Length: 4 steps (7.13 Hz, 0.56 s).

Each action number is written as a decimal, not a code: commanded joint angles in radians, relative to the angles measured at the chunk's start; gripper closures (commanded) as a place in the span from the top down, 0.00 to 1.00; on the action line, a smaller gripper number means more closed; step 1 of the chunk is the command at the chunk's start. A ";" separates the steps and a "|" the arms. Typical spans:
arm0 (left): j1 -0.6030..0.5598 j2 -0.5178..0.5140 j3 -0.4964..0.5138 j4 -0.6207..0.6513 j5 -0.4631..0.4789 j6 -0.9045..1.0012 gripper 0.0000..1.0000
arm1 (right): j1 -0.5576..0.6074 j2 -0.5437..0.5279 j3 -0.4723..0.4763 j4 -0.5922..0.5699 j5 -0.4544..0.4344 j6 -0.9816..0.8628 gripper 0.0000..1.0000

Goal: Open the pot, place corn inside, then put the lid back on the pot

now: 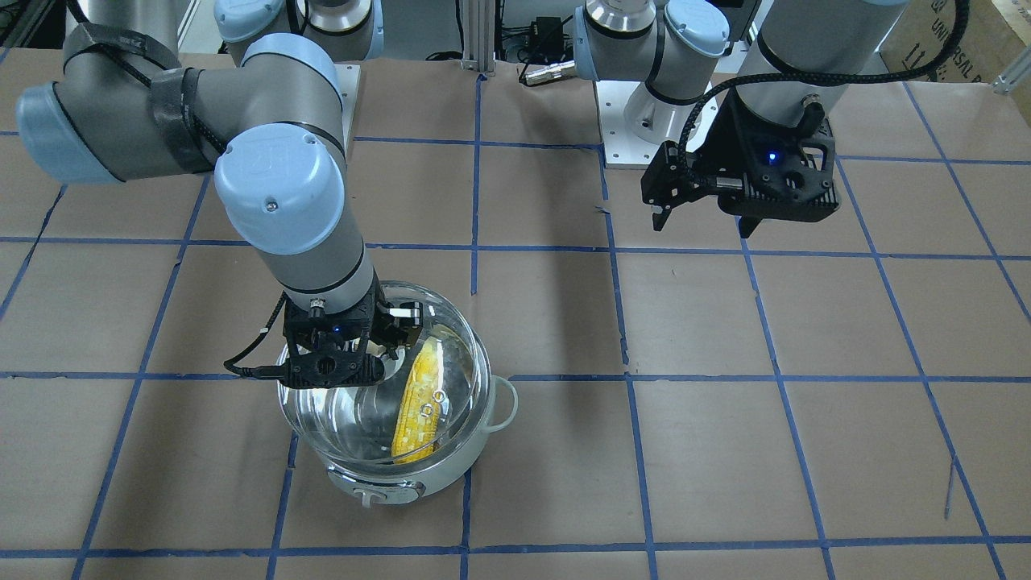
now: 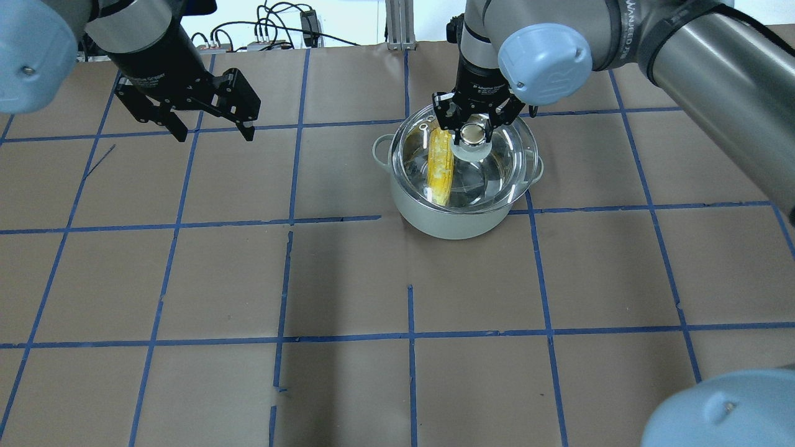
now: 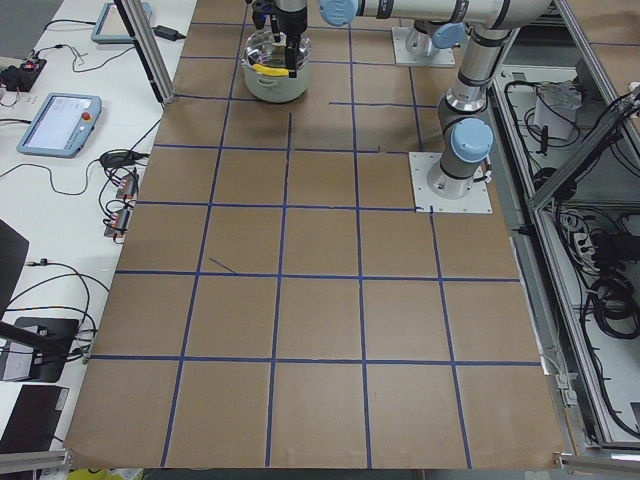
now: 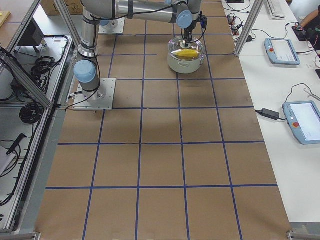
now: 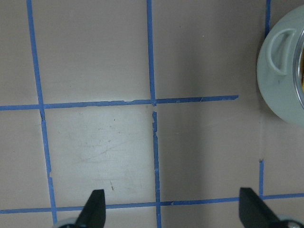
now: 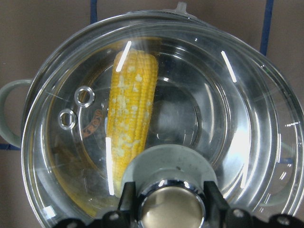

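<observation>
Toward the operators' edge of the bench, on the robot's right half: the lid is over the pot, with the corn inside.

The corn point(image 2: 440, 164) lies slanted on the steel bottom of the pot point(image 2: 459, 220), under the glass lid point(image 2: 500, 164). The lid is still held just above the rim, not yet seated. The right gripper point(image 2: 472, 133) comes from above and pinches the knob point(image 6: 171, 209) between its fingers point(image 6: 127, 202). I judge this to be the last step. The next move calls for lowering the lid onto the rim, then letting go and rising straight up, so that the lid is not dragged. The left gripper point(image 2: 214, 133) hangs with its fingers spread over bare bench point(image 2: 348, 279), well apart from the pot. Brown paper with a blue tape point(image 2: 410, 335) grid covers the bench, and a white side table point(image 4: 265, 85) carries a teach pendant point(image 4: 282, 50).
</observation>
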 commanded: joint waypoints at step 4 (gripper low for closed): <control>0.009 -0.003 0.000 0.015 0.004 0.007 1.00 | 0.022 0.040 -0.035 -0.003 -0.002 0.010 0.12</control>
